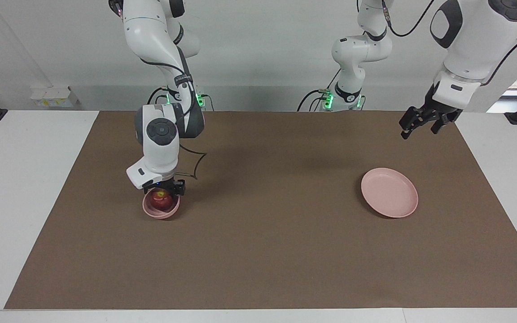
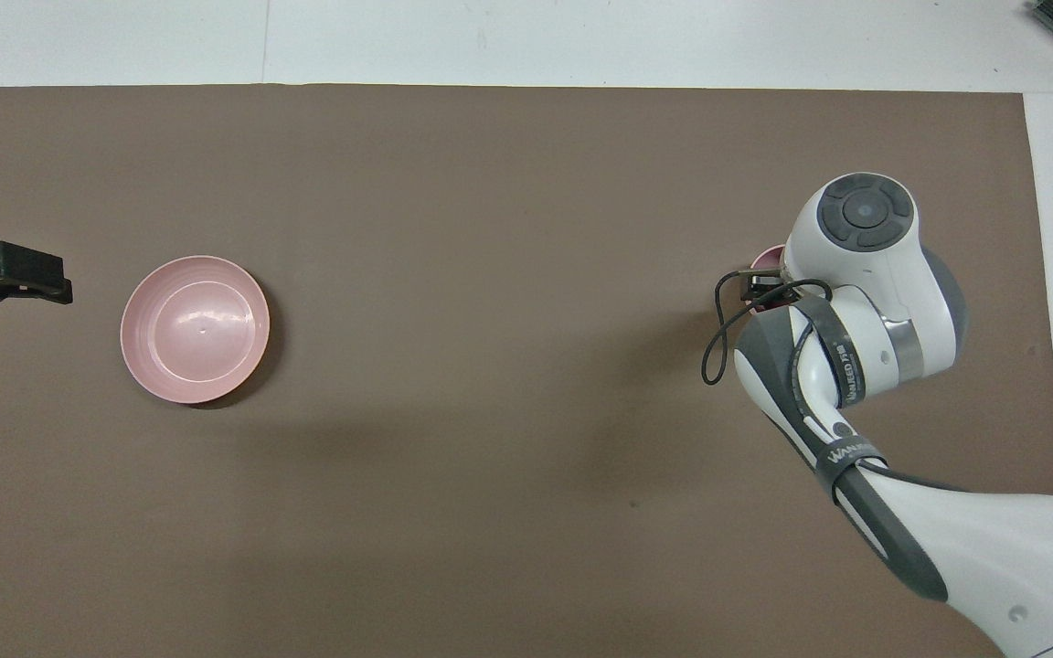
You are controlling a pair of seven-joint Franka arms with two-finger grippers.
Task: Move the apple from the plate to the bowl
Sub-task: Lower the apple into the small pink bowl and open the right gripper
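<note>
The dark red apple [image 1: 161, 201] lies in the small pink bowl [image 1: 161, 211] toward the right arm's end of the table. Just above the apple hangs my right gripper [image 1: 164, 190], open, with a finger at each side and no grip on the fruit. In the overhead view the right arm hides the apple, and only a sliver of the bowl [image 2: 770, 258] shows by the right gripper [image 2: 761, 285]. The flat pink plate [image 1: 389, 192] [image 2: 195, 329] has nothing on it. My left gripper [image 1: 419, 131] [image 2: 33, 279] hangs open and high over the mat's edge at the left arm's end.
A brown mat [image 1: 267, 251] covers most of the white table [image 1: 20, 179]. A looped black cable [image 1: 193, 163] hangs from the right wrist beside the bowl.
</note>
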